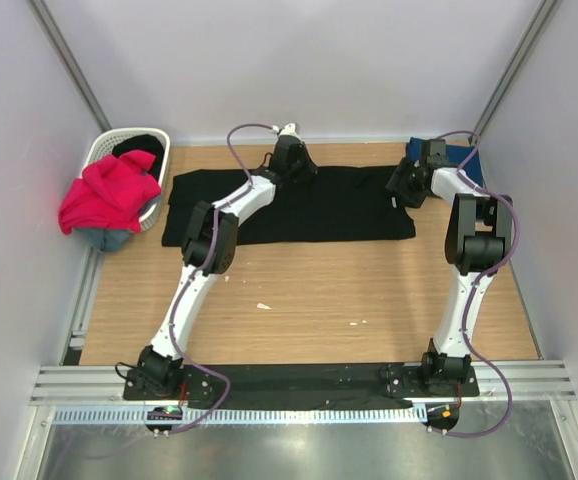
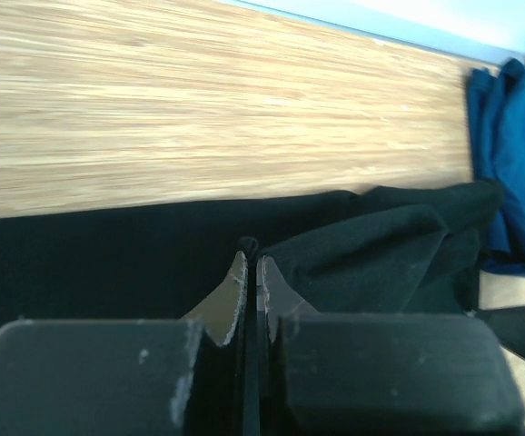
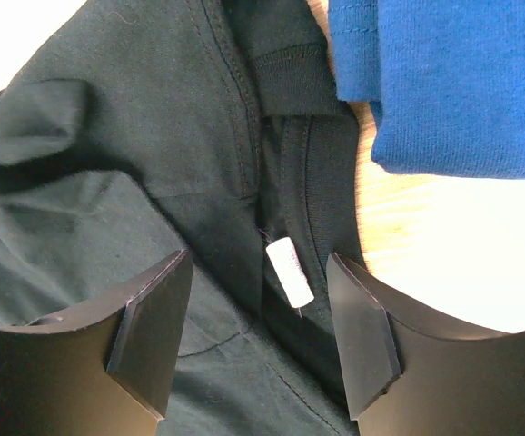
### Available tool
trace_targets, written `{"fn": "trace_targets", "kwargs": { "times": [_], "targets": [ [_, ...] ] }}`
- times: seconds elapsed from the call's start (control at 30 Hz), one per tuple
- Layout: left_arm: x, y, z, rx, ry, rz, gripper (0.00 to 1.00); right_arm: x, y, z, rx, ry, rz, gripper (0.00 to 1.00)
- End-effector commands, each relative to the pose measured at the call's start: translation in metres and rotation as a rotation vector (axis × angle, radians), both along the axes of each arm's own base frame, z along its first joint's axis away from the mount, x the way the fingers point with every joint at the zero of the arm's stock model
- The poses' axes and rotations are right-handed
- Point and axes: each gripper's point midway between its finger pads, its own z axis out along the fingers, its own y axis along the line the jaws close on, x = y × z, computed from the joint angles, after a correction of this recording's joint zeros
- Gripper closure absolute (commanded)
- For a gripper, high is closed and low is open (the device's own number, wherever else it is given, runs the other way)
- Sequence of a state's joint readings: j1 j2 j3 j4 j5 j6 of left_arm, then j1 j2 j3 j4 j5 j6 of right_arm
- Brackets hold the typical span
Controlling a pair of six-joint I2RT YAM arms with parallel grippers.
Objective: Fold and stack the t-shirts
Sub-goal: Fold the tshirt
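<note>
A large black t-shirt (image 1: 299, 207) lies spread across the far part of the wooden table. My left gripper (image 1: 291, 160) is at its far edge and is shut on a pinch of black cloth (image 2: 353, 245), the jaws together in the left wrist view (image 2: 251, 259). My right gripper (image 1: 409, 182) is open over the shirt's right end, its fingers either side of the collar and a white label (image 3: 290, 271). A royal blue t-shirt (image 1: 461, 156) lies folded at the far right, touching the black shirt (image 3: 462, 82). A magenta-red t-shirt (image 1: 109, 192) hangs over the basket.
A white lattice laundry basket (image 1: 153, 140) stands at the far left corner with dark cloth inside and a blue-grey piece under the red shirt. Walls close in the table on three sides. Small white scraps (image 1: 263, 306) lie on the wood.
</note>
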State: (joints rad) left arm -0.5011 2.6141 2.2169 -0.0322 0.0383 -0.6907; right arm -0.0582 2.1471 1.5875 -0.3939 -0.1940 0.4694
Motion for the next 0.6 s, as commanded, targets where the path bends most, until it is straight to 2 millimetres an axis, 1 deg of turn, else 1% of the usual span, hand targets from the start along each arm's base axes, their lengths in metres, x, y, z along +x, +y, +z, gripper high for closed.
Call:
{"fn": "trace_targets", "kwargs": {
  "times": [0.0,0.23,0.33,0.4,0.43,0.47,0.5,0.53,0.57],
  "targets": [
    [0.02,0.025,0.051,-0.012,-0.117,0.084,1.0,0.002,-0.003,0.012,-0.033,-0.02,0.0,0.33],
    [0.02,0.031,0.03,0.008,-0.081,0.101,1.0,-0.001,-0.005,0.012,-0.042,-0.011,-0.003,0.33],
    [0.019,0.035,0.029,0.02,-0.078,0.119,1.0,-0.002,-0.005,0.011,-0.046,-0.006,-0.002,0.33],
    [0.018,0.035,0.026,0.024,-0.075,0.108,0.96,-0.002,-0.005,0.012,-0.049,-0.008,-0.004,0.33],
    [0.017,0.034,0.025,0.019,-0.069,0.093,0.92,-0.002,-0.005,0.013,-0.049,-0.009,-0.004,0.33],
    [0.017,0.031,0.028,0.011,-0.072,0.077,0.76,-0.002,-0.005,0.014,-0.046,-0.009,-0.003,0.33],
    [0.016,0.029,0.028,0.007,-0.068,0.065,0.67,-0.002,-0.003,0.015,-0.045,-0.01,0.002,0.33],
    [0.012,0.026,0.032,0.004,-0.069,0.038,0.56,-0.001,-0.004,0.018,-0.045,-0.014,0.006,0.33],
    [0.008,0.021,0.035,-0.005,-0.067,0.004,0.4,-0.001,-0.003,0.023,-0.043,-0.015,0.013,0.33]
  ]
}}
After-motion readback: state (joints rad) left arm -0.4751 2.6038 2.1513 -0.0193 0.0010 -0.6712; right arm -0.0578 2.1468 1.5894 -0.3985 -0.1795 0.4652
